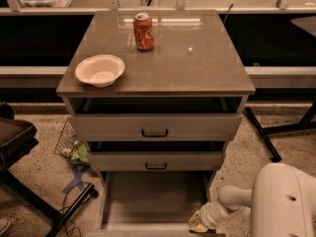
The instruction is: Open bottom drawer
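Observation:
The bottom drawer (155, 197) of the grey-beige cabinet stands pulled far out toward me, and its grey inside shows with nothing in it. Its front panel lies along the bottom edge of the view and its handle is out of view. My gripper (200, 222) is low at the drawer's front right corner, at the end of my white arm (284, 201). The top drawer (154, 127) and the middle drawer (156, 160), each with a small black bar handle, stick out slightly.
On the cabinet top (197, 63) sit a white bowl (100, 70) at the left and a red soda can (143, 31) at the back. A wire basket with litter (71, 147) and black chair legs (29, 191) lie to the left. A black frame leg (261, 132) is at the right.

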Motion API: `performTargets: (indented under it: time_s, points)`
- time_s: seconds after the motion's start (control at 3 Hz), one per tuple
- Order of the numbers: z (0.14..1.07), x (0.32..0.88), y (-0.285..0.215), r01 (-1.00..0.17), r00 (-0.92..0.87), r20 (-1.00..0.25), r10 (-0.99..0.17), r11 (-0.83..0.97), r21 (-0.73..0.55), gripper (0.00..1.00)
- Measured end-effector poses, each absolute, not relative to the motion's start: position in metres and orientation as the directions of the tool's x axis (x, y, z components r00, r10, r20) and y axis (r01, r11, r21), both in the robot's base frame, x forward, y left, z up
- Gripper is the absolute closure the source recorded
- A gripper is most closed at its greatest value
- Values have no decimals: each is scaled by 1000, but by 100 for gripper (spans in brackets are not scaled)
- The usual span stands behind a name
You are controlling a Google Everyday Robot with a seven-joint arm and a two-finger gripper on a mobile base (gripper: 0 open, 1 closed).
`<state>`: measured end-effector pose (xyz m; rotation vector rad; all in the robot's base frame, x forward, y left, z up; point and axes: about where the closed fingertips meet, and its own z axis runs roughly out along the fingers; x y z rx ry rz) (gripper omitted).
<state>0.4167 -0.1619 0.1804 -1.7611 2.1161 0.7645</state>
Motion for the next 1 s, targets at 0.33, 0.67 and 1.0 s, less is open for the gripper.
performTargets:
  time_s: [0.33, 0.67, 1.0]
  points:
    - [180, 416, -161, -970, -215, -531, -819, 114, 217, 22]
    - [179, 414, -160, -969, -216, -532, -819, 113, 220, 0]
    - [179, 414, -160, -969, -216, -532, -819, 113, 220, 0]
